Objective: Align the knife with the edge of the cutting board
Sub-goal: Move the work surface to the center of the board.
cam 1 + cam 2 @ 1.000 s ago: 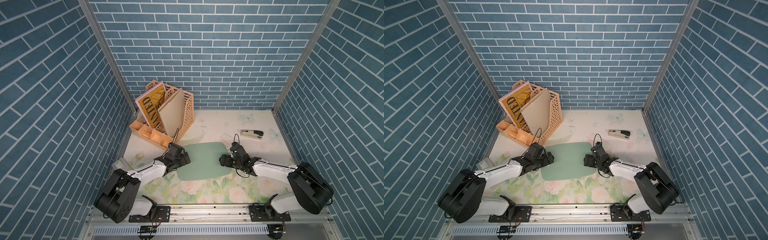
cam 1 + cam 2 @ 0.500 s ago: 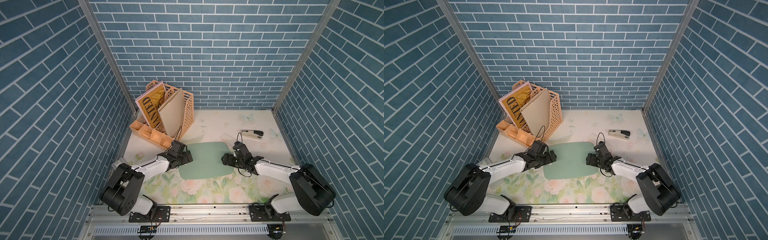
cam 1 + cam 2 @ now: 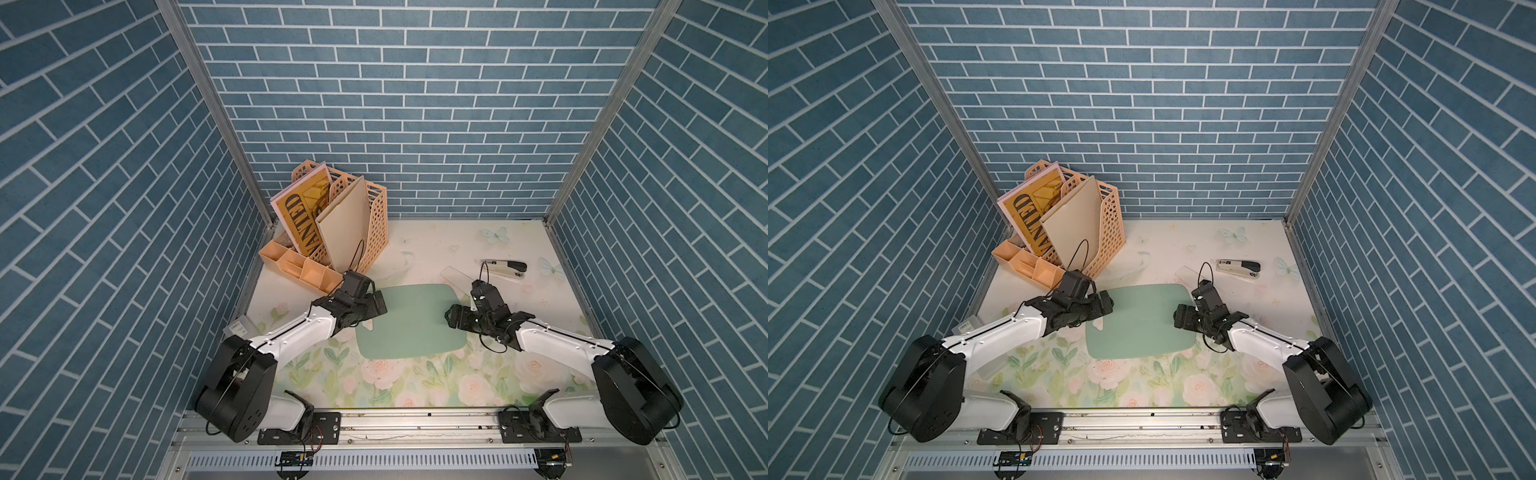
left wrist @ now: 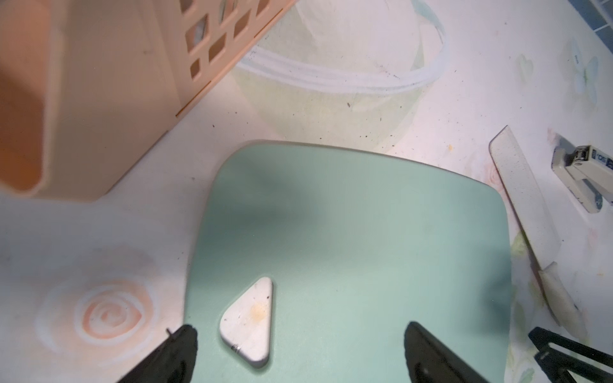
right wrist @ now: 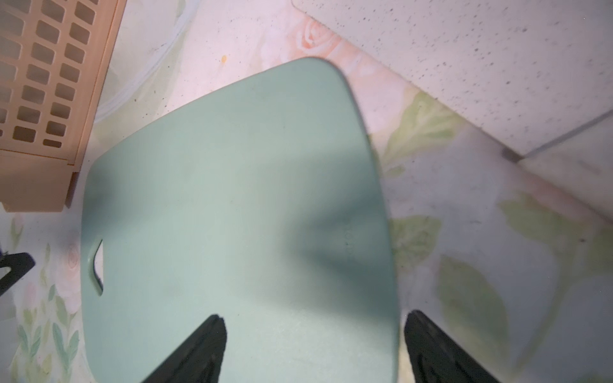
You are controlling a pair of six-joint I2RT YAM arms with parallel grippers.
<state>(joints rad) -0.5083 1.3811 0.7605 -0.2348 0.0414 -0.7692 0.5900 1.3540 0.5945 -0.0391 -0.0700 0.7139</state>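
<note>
The mint-green cutting board (image 3: 409,322) (image 3: 1140,322) lies flat mid-table, its triangular hole (image 4: 250,321) at the left short edge. The knife (image 3: 455,276) (image 3: 1187,272) lies on the mat just past the board's far right corner, pale blade angled away from the board edge (image 4: 527,205) (image 5: 481,59); its handle is partly hidden under my right wrist. My left gripper (image 3: 376,305) (image 4: 300,338) is open and straddles the board's left edge by the hole. My right gripper (image 3: 451,318) (image 5: 315,321) is open across the board's right edge. Neither holds anything.
A black-and-silver stapler (image 3: 507,269) (image 4: 587,175) lies right of the knife. A peach file organizer (image 3: 340,224) (image 5: 49,83) with papers and trays stands at the back left, near the board's far left corner. A small grey box (image 3: 237,328) sits by the left wall.
The left gripper has crept a little toward the back wall along the board's left edge; the right one has risen slightly. Both stayed open. The knife has not moved.
</note>
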